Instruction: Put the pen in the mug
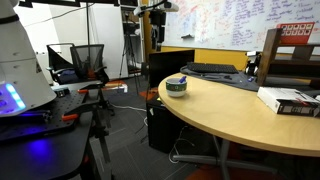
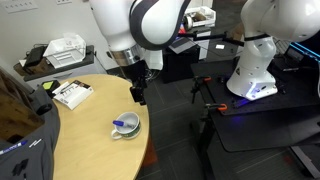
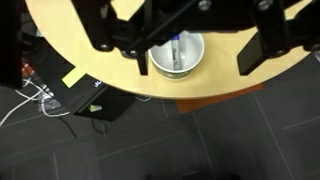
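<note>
Blue pen point(image 3: 176, 48) down inside the banded mug point(image 3: 177, 56), its pale, labelled barrel and blue cap clear in the wrist view. Mug upright near the curved edge of the wooden bench point(image 2: 90, 145). Above the mug and clear of it, the hand point(image 2: 137, 97), spread wide apart and holding nothing; one of its dark fingers point(image 3: 146, 58) masking part of the mug's rim in the wrist view. Farther along the bench, a white box point(image 2: 72, 93), well apart from the mug, its print too small to read. At the frame's top, the arm point(image 2: 150, 25) cut off in an exterior view.
</note>
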`<action>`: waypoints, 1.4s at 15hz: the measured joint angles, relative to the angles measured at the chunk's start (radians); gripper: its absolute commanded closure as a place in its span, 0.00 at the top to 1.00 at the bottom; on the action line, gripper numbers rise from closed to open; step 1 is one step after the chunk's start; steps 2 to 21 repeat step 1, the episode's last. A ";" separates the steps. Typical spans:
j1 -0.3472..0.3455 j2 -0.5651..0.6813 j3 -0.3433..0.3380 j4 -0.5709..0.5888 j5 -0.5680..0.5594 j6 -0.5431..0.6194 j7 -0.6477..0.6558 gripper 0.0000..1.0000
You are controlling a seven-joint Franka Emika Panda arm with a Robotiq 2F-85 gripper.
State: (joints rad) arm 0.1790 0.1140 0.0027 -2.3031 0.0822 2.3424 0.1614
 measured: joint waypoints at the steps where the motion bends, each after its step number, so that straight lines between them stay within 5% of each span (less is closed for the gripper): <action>1: -0.006 -0.019 0.008 -0.013 0.000 -0.003 -0.002 1.00; 21: -0.006 -0.019 0.008 -0.013 0.000 -0.003 -0.002 1.00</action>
